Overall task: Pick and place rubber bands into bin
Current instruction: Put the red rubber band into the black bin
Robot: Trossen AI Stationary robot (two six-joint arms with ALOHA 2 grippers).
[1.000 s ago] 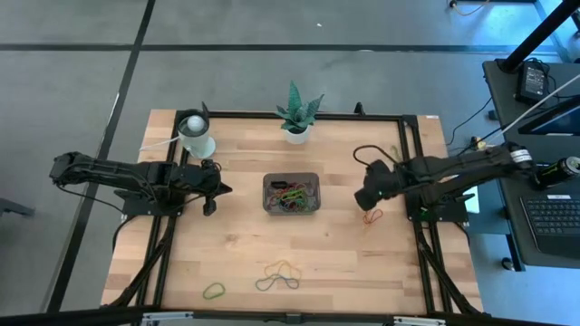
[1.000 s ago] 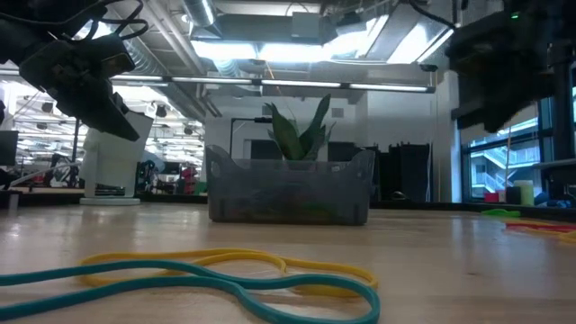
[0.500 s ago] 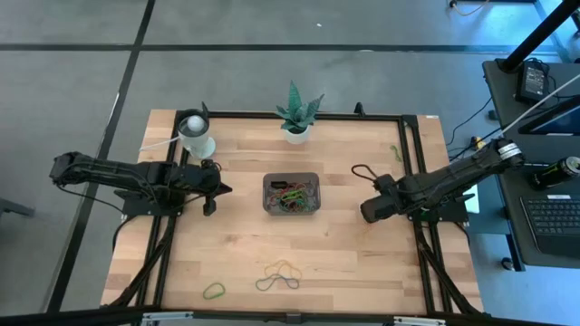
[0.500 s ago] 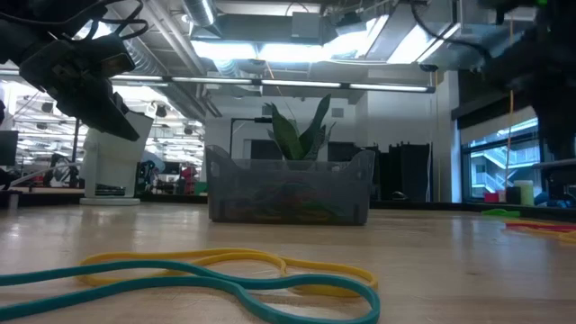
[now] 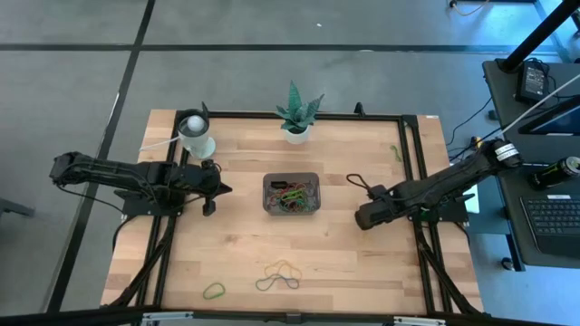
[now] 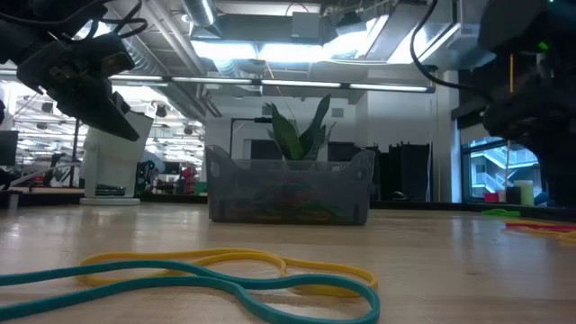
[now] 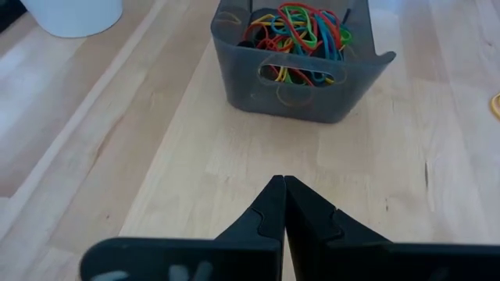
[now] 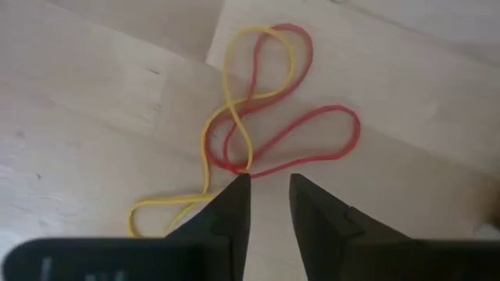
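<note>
My right end effector (image 8: 263, 190) is open a little, low over a red band (image 8: 312, 133) and a yellow band (image 8: 234, 101) tangled on the tabletop (image 5: 344, 254), right of the bin (image 5: 291, 193). I might grab both or miss. My left end effector (image 7: 283, 190) waits shut.

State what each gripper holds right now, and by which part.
Nothing. The left gripper is shut on nothing. The right gripper has its fingers apart just above tangled red and yellow rubber bands, not yet gripping.

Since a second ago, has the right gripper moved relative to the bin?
Yes. In the high view the right gripper has dropped toward the table's near edge, now level with the lower wall of the bin, which stayed put.
</note>
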